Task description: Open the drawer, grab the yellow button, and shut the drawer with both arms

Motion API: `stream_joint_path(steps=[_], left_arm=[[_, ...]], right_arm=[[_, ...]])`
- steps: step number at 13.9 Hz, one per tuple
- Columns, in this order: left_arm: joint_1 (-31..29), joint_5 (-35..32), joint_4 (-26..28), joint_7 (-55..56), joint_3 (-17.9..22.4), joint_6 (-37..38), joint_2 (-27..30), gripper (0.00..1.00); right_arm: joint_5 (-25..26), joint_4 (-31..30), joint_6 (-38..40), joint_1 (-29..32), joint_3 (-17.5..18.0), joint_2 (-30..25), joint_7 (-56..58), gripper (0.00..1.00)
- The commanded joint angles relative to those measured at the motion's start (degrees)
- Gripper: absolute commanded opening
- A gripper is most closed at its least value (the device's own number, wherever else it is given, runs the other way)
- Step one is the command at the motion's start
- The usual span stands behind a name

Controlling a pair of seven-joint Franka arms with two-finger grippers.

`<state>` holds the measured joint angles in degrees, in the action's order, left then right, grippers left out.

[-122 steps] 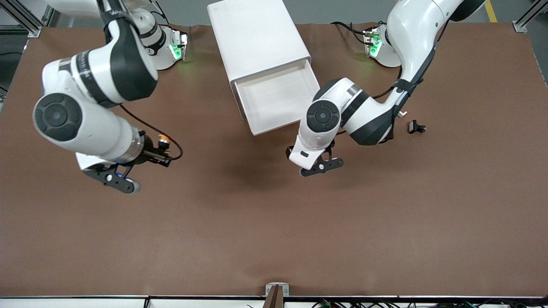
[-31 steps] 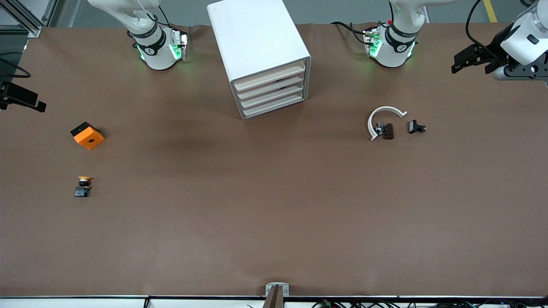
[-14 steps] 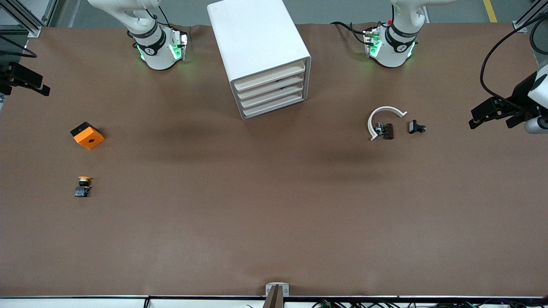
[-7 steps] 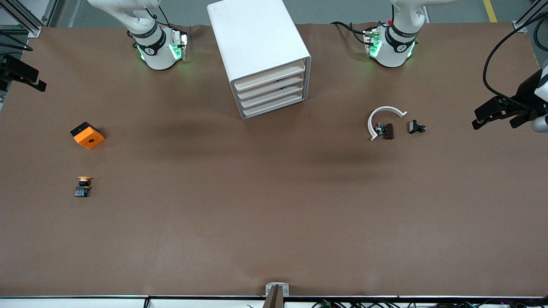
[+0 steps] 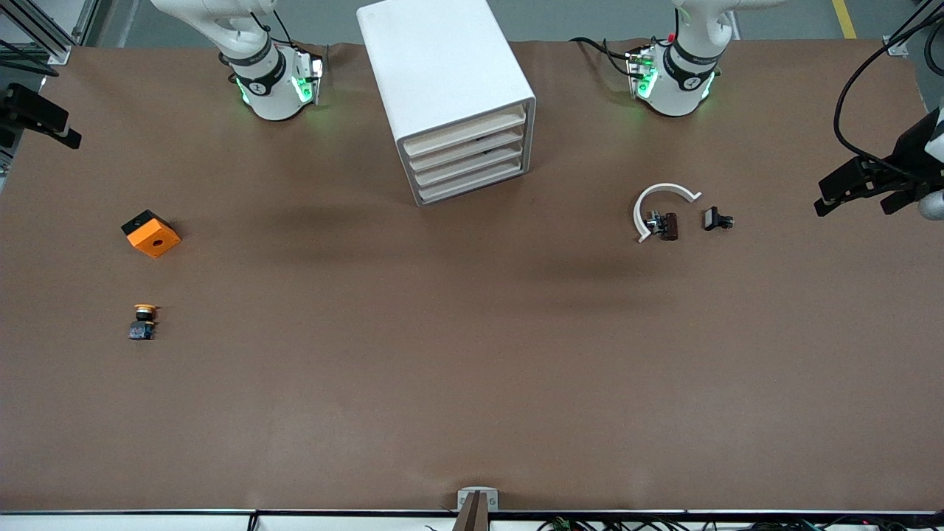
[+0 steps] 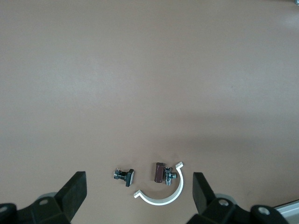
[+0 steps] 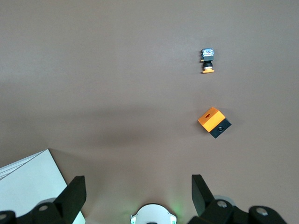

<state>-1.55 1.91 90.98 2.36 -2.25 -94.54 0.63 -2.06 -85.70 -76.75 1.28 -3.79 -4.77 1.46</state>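
The white cabinet [image 5: 442,66] stands between the arm bases with all four beige drawers [image 5: 472,158] shut. The button [image 5: 142,321], orange cap on a dark body, lies on the table toward the right arm's end, nearer to the front camera than the orange block [image 5: 150,233]. It also shows in the right wrist view [image 7: 207,61]. My right gripper [image 5: 37,133] [image 7: 138,196] hangs open and empty over the table's edge at the right arm's end. My left gripper [image 5: 855,206] [image 6: 138,196] hangs open and empty high over the left arm's end.
A white arc clip [image 5: 658,214] [image 6: 161,193] and a small black clip [image 5: 717,219] [image 6: 124,175] lie toward the left arm's end. The orange block [image 7: 214,122] and a cabinet corner [image 7: 28,186] show in the right wrist view.
Since 8.8 s ago the drawer has shut, the button has been set on the table and both arms have drawn back. In the last second both grippers only drifted slightly.
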Motion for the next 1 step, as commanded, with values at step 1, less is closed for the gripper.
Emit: stream_joint_path(steps=[1], left_arm=[[-0.3,-1.0,-1.4,0.6,-0.7,1.4,-0.2,1.00]], right_arm=[[0.6,-2.1,-1.2,-0.6,-0.2,-1.7,0.4,1.00]])
